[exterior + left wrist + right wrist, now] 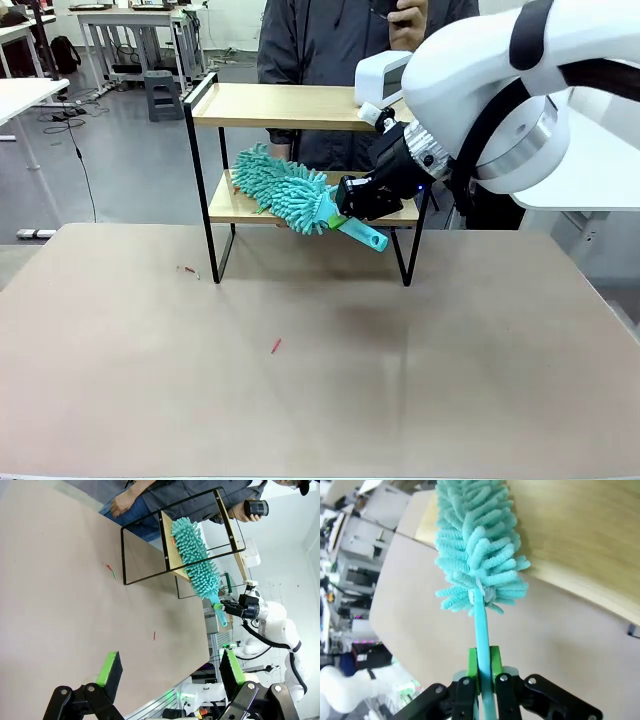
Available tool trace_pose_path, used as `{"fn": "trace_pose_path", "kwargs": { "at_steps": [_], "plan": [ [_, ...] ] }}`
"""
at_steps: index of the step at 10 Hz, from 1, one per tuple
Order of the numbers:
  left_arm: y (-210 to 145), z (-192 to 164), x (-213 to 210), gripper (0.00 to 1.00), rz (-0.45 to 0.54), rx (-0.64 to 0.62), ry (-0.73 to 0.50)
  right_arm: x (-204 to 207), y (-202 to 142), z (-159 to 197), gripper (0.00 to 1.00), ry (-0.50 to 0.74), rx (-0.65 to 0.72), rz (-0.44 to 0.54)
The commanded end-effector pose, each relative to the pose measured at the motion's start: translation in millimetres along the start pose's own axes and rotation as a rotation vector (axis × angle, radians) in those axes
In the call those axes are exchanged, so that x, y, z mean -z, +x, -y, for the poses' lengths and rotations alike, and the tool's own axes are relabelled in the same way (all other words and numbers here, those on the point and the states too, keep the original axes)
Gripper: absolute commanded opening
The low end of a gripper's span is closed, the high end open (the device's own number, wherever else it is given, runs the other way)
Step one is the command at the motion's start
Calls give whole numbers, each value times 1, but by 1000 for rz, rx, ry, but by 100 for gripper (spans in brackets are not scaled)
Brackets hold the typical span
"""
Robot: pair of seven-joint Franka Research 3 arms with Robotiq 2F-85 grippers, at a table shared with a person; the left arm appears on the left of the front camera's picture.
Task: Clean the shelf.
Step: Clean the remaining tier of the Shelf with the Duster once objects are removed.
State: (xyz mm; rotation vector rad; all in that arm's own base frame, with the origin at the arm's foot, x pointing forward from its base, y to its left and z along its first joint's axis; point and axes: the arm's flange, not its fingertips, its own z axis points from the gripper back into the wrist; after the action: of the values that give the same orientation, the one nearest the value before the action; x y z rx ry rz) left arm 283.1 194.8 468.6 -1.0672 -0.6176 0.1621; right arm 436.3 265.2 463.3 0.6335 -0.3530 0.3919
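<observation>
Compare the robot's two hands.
The left hand is open; the right hand is shut. The left hand is empty above the table; the right hand grips the duster by the handle, its head on the lower board of the shelf. Both are black with green pads.

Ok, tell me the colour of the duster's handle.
Turquoise; the handle shows best in the right wrist view.

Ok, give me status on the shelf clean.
Right claw shut on duster handle. Head lies on shelf lower board. Left claw open, clear of shelf. Person right behind shelf.
</observation>
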Motion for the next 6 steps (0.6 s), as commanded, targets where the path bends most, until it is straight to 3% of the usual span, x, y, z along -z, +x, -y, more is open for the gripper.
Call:
{"fn": "trace_pose_path", "kwargs": {
  "at_steps": [1,3,5,6],
  "plan": [
    [0,0,1,100,14,18,-19,-3,0,6,12,65,-109,-19],
    [0,0,1,100,14,18,-19,-19,-18,17,12,121,-205,-86],
    [0,0,1,100,14,18,-19,-58,-57,43,12,207,-333,-222],
    [0,0,1,100,14,18,-19,-80,-77,55,12,219,-364,-238]
  ]
}}
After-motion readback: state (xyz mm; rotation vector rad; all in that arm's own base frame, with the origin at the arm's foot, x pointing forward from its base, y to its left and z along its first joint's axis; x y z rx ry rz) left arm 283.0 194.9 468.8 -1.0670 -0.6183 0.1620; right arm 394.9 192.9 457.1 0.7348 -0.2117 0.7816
